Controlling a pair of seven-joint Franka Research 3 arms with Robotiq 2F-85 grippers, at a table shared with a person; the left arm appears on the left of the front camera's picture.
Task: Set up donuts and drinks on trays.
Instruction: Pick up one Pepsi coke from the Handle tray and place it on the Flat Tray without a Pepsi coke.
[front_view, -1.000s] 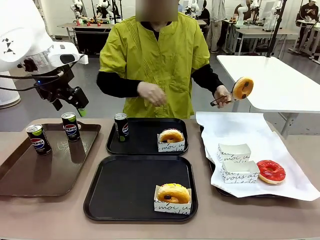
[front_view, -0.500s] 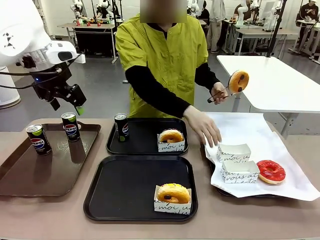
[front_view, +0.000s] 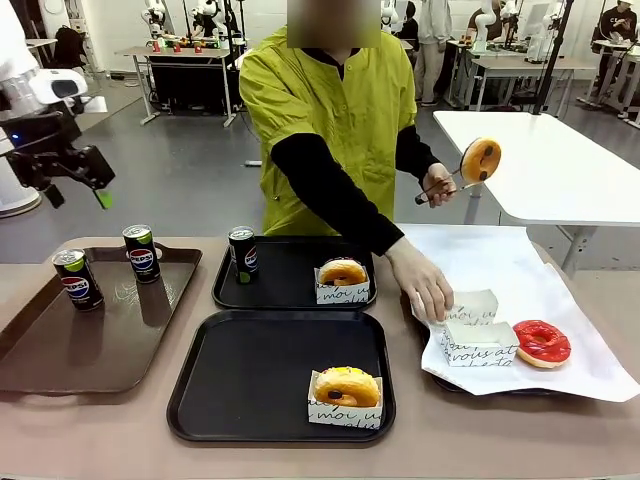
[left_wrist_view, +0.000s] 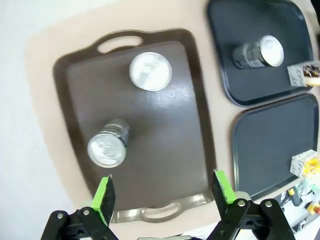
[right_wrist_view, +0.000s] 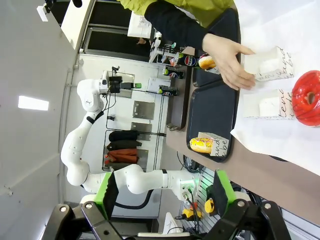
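Front view, I'm holding my left pincer (front_view: 77, 195) open, two cans (front_view: 77, 278) standing on brown tray (front_view: 60, 350), third can (front_view: 242, 254) and donut (front_view: 343, 272) sitting on far black tray (front_view: 290, 270), second donut (front_view: 346, 385) on near tray (front_view: 250, 380), left wrist view, jaws gaping over brown tray, right wrist view, right pincer (right_wrist_view: 164, 190) standing open.

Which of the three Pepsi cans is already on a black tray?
The can in the far black tray, at its left end; the other two stand on the brown tray.
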